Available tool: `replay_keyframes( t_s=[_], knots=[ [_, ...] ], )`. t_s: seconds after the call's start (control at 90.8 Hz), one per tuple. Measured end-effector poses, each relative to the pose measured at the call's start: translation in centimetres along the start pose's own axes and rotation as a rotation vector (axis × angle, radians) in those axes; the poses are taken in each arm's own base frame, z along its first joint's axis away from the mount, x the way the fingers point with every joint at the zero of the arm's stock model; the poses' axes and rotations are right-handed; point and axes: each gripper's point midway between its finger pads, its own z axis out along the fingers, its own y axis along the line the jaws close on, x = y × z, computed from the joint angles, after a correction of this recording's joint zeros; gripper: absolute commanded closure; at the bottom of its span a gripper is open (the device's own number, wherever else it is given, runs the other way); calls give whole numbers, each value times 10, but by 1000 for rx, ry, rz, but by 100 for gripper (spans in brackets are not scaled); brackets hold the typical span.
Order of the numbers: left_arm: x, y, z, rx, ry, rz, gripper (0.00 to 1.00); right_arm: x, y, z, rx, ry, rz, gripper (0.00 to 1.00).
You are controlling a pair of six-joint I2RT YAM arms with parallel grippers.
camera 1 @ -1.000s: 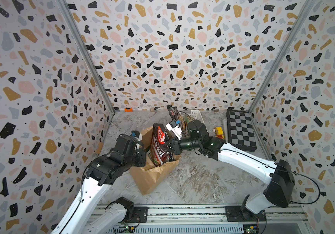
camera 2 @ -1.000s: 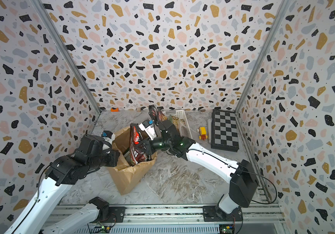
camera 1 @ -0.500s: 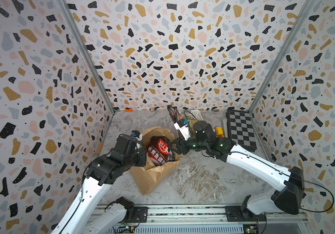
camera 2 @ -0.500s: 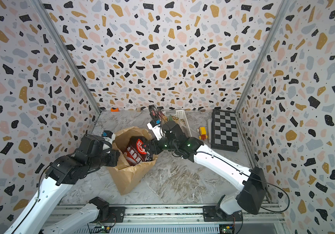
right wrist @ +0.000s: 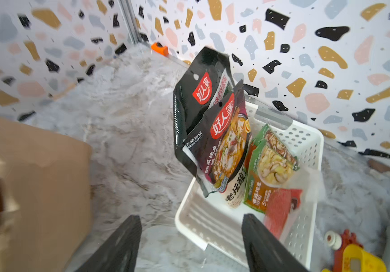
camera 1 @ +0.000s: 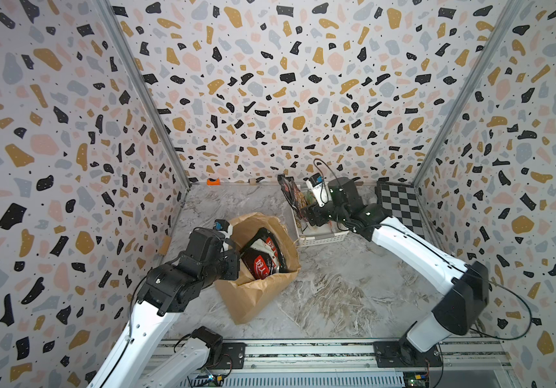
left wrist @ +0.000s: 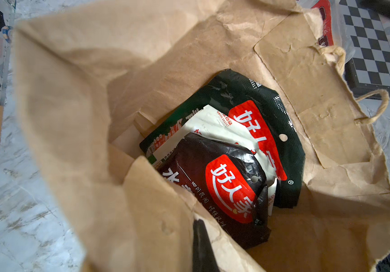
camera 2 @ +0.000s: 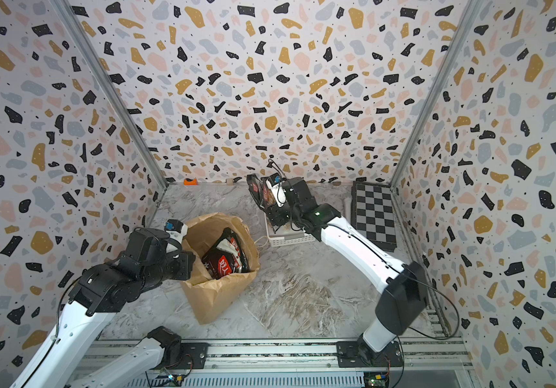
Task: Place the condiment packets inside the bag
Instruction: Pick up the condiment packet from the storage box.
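Observation:
The brown paper bag stands open left of centre. Inside it lie condiment packets: a black-red one on top of a cream one and a dark green one. My left gripper is shut on the bag's near rim, one finger inside the paper. My right gripper hangs open and empty above the near end of the white basket. More packets stand in that basket: black-red ones, a green one and a red one.
The white basket sits at the back, just right of the bag. A chessboard lies at the back right. A yellow-red toy rests beside the basket. A small orange block sits against the rear wall.
The right gripper let the black-red packet drop into the bag, opened, and drew back right to the basket. The left arm has kept its hold on the bag rim.

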Motion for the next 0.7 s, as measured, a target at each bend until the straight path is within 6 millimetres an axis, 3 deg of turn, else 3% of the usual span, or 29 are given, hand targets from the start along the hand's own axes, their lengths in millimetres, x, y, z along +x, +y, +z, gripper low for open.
replay_keyframes(
  t_s=[0.165, 0.308, 0.418, 0.551, 0.639, 0.705],
  knots=[
    [2, 4, 0, -19, 4, 5, 100, 59, 2, 69, -24, 168, -182, 30],
    [3, 5, -2, -25, 2, 8, 100, 93, -5, 101, -27, 249, -232, 55],
    [3, 6, -1, -27, 3, 9, 100, 99, -20, 110, 8, 255, -227, 65],
    [3, 6, 1, -31, 8, 11, 100, 86, -41, 112, 83, 207, -219, 79],
    [3, 6, 2, -32, 10, 12, 100, 78, -55, 112, 131, 179, -208, 79],
    [3, 6, 3, -32, 11, 12, 100, 73, -62, 112, 148, 159, -195, 71]
  ],
)
